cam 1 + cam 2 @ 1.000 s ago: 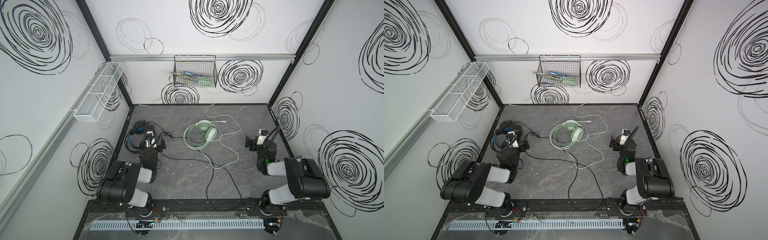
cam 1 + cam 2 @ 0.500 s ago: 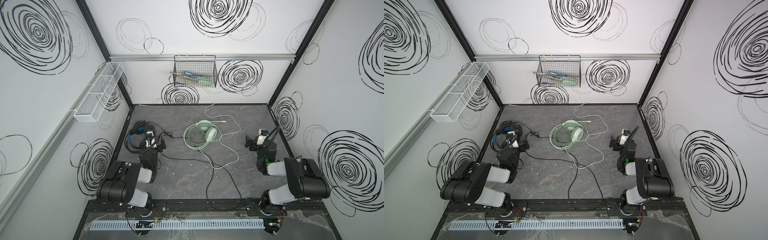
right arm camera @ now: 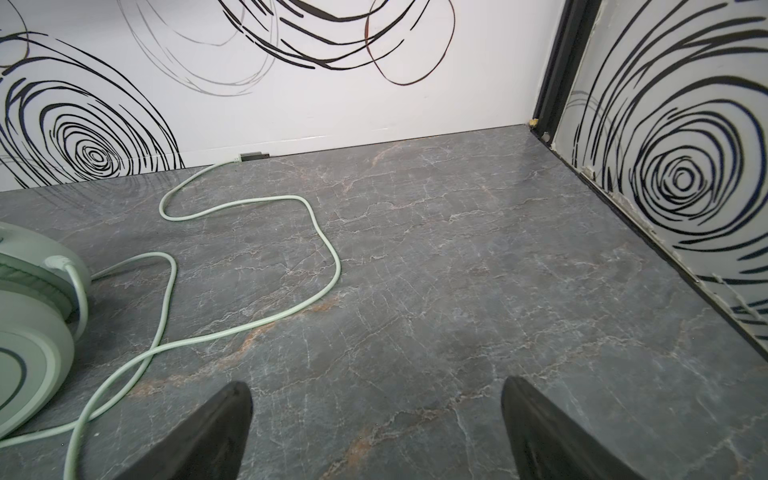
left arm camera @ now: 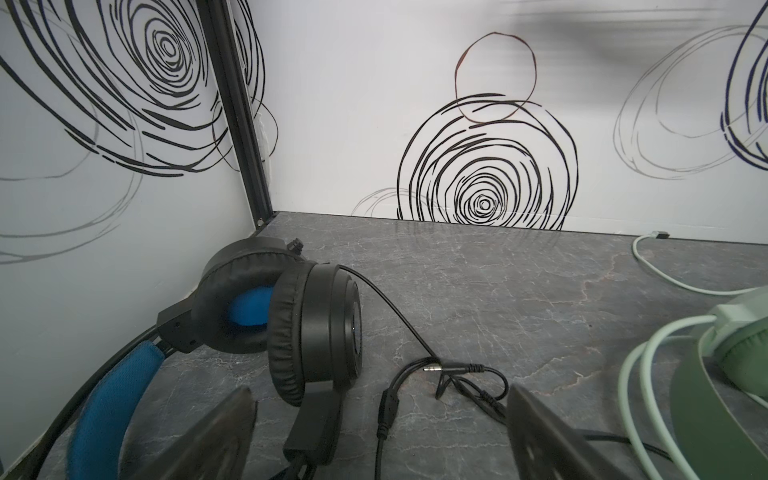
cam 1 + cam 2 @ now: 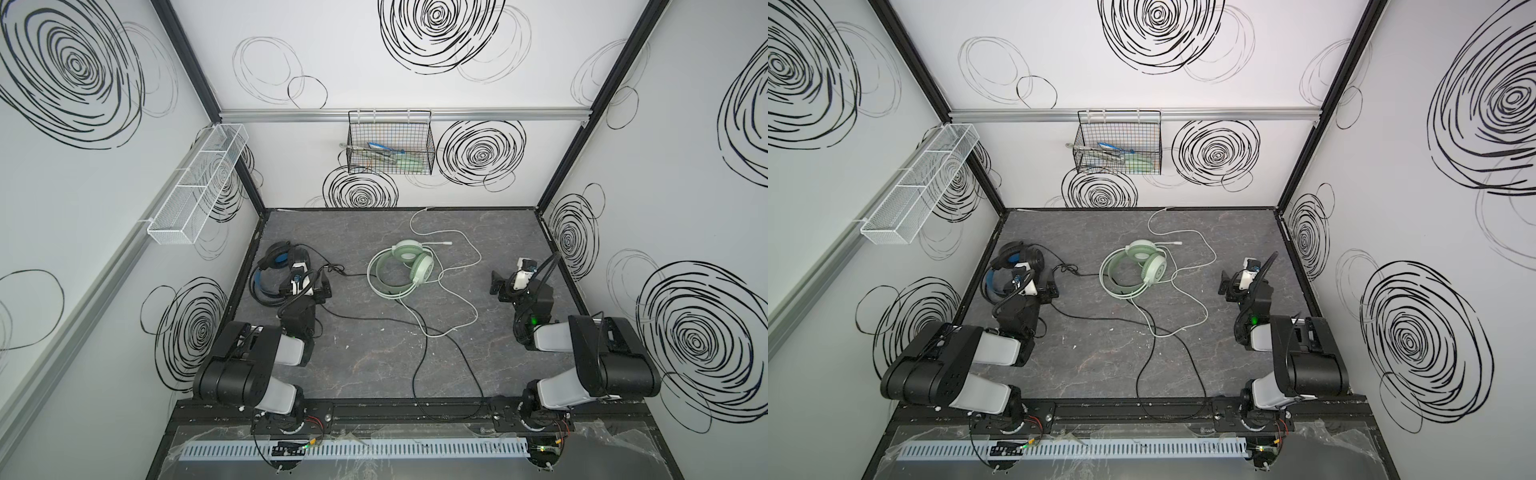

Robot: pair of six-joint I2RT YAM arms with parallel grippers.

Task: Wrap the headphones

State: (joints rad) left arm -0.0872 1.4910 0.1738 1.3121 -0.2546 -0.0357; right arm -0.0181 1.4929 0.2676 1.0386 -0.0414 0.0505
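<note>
In both top views the green headset [image 5: 401, 268] lies flat in the middle of the bench [image 5: 374, 353], cups toward the back wall, band looping front-left. The black headset [image 5: 274, 270] lies by the left wall, cups rearward too. My left hand [image 5: 309, 280] is just beside it. My right hand [image 5: 515, 286] is well apart, near the right wall.

Left wrist: my fingers are spread wide, holding nothing. The black cups stand on edge, and the jack [image 4: 440, 368] points at them.

Right wrist: fingers spread wide, holding nothing. The pale cord [image 3: 249, 257] snakes to the back wall.
</note>
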